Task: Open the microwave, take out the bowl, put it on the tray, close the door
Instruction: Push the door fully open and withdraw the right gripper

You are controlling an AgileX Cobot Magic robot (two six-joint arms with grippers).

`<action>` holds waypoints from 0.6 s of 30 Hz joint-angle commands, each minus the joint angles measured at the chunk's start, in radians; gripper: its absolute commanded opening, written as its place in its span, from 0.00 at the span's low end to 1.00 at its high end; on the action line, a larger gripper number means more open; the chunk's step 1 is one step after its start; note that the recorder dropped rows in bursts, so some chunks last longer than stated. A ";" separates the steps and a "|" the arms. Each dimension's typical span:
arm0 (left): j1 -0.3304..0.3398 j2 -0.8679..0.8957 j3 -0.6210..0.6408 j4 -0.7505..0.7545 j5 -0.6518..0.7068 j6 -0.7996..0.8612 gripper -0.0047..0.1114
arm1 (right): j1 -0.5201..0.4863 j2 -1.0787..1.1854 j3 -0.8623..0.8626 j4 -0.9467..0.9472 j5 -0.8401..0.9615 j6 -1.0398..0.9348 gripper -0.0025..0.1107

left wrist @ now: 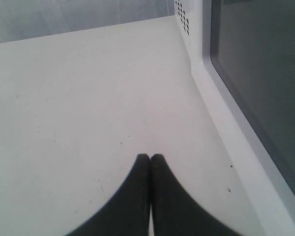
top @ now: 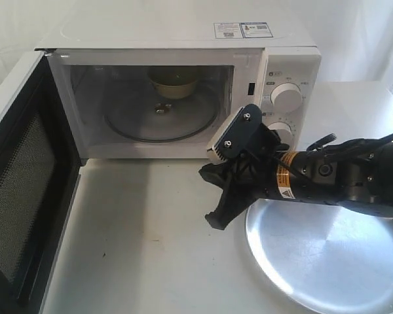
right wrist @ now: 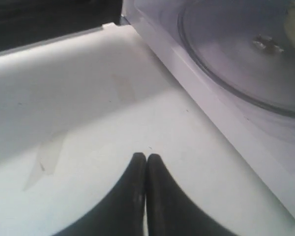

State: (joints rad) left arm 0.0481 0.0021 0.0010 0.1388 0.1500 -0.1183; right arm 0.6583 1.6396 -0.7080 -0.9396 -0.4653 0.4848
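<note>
The white microwave (top: 150,29) stands at the back with its door (top: 23,196) swung wide open to the left, mesh side showing. Inside, the cream bowl (top: 173,82) sits at the rear of the glass turntable (top: 160,116). The silver tray (top: 327,258) lies on the table at the front right. My right gripper (top: 216,221) hangs shut and holds nothing, in front of the microwave's opening and just left of the tray; its wrist view shows the gripper (right wrist: 146,156) over bare table beside the turntable (right wrist: 236,59). My left gripper (left wrist: 150,156) is shut and holds nothing, beside the door's outer window (left wrist: 265,73).
The white table (top: 144,229) stretches between the open door and the tray. The microwave's two knobs (top: 287,97) sit just behind the right arm. The left arm is out of the exterior view.
</note>
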 commanded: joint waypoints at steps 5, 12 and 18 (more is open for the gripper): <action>-0.001 -0.002 -0.001 -0.004 -0.001 -0.007 0.04 | 0.001 0.035 -0.001 0.176 0.106 -0.109 0.02; -0.001 -0.002 -0.001 -0.004 -0.001 -0.007 0.04 | -0.001 0.062 -0.001 0.185 -0.053 -0.070 0.02; -0.001 -0.002 -0.001 -0.004 -0.001 -0.007 0.04 | -0.001 0.064 -0.001 0.181 -0.034 -0.081 0.02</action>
State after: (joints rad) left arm 0.0481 0.0021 0.0010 0.1388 0.1500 -0.1183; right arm 0.6583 1.7014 -0.7080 -0.7602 -0.4992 0.4111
